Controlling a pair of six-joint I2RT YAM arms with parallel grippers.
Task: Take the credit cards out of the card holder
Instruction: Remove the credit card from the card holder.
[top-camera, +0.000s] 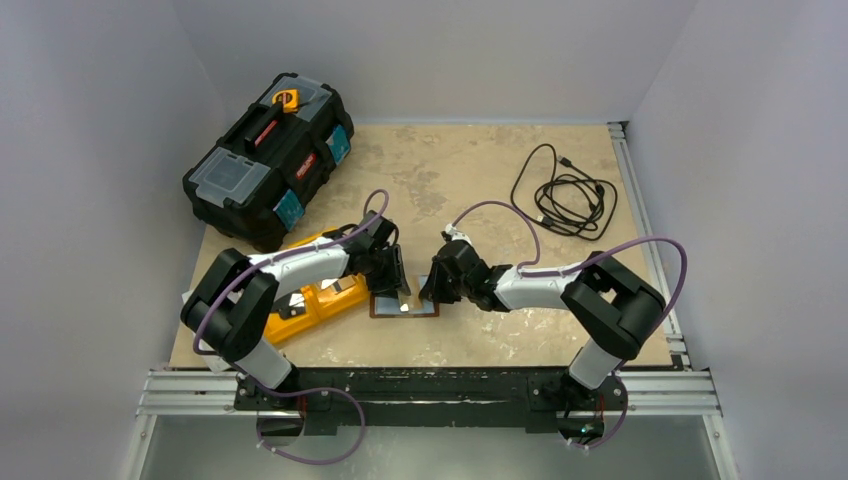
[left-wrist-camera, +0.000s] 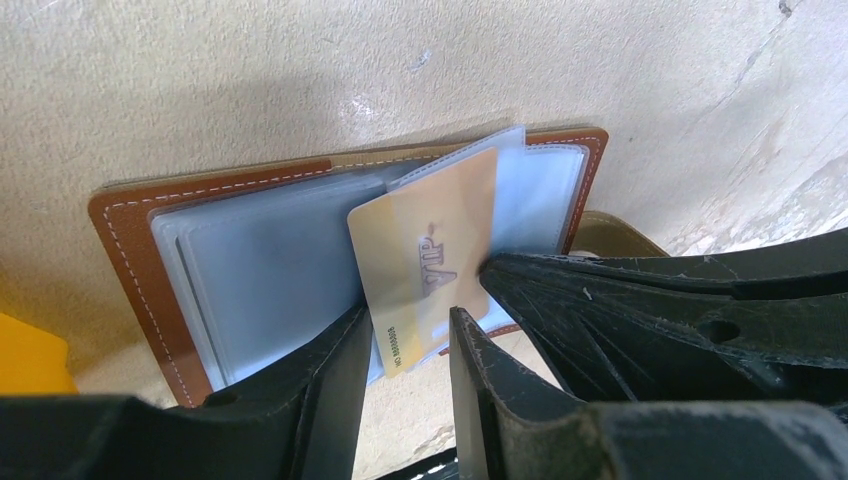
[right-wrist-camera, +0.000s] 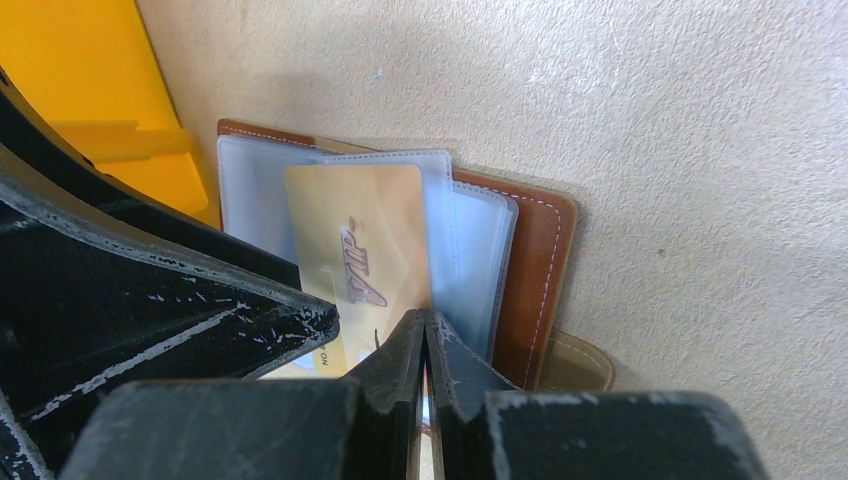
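The brown card holder lies open on the table between my grippers, its pale grey-blue sleeves facing up. A gold VIP card sticks partway out of a sleeve; it also shows in the right wrist view. My left gripper is open, with the card's near corner between its fingers. My right gripper is shut, its tips pressed down on the holder at the card's edge. The right gripper's fingers show in the left wrist view, touching the card.
An orange tray lies just left of the holder, under my left arm. A black toolbox stands at the back left. A coiled black cable lies at the back right. The holder's tan snap tab pokes out beside my right gripper.
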